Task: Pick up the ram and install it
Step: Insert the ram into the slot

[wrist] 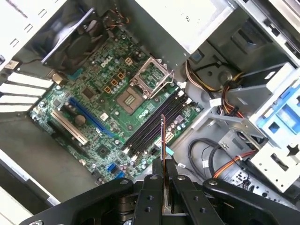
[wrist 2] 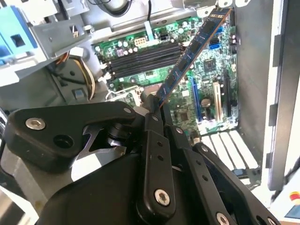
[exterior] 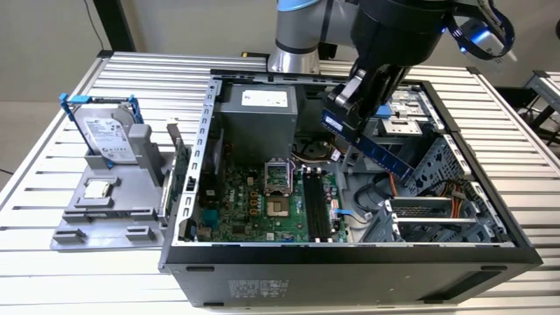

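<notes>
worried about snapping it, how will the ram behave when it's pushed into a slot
Probably stiff and light: the ram juts straight from the jaws, held partway along, without sagging. Likely fragile to sideways force: it looks very thin edge-on in the first wrist view. It might pivot if pressed.

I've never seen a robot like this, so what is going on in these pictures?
That is a robot arm with a claw at its end. One picture is taken from off the arm; the other two come from cameras riding by the claw. An open computer case lies on a table, its green motherboard showing. A hard drive in a blue frame stands beside it. The claw pinches the ram, a long thin stick, over the case, not yet in the black slots.
</notes>
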You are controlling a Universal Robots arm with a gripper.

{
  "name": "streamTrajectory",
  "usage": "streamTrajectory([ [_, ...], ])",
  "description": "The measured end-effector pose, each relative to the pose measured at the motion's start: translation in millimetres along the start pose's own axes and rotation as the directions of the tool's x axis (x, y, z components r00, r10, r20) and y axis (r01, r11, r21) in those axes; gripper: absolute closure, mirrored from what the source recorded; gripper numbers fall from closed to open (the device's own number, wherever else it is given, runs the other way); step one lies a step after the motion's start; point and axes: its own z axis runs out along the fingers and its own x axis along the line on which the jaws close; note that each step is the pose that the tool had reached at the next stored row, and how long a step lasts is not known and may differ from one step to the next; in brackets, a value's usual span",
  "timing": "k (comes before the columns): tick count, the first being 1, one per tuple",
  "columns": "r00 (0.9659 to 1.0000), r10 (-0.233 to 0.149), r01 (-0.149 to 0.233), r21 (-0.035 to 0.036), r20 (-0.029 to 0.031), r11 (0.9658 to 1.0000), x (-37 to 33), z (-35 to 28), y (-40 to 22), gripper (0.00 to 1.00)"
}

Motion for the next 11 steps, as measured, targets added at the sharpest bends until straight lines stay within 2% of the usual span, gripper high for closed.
streamTrajectory([
  [2, 0.9995, 0.033, -0.033, 0.0011, 0.0014, 0.9995, 0.0, 0.0, 0.0, 1.0],
  [5, 0.9964, 0.084, -0.084, 0.0027, 0.0038, 0.9964, 0.0, 0.0, 0.0, 1.0],
  [8, 0.9905, 0.138, -0.138, 0.0042, 0.0063, 0.9905, 0.0, 0.0, 0.0, 1.0],
  [11, 0.9817, 0.19, -0.19, 0.0057, 0.0088, 0.9818, 0.0, 0.0, 0.0, 1.0],
])
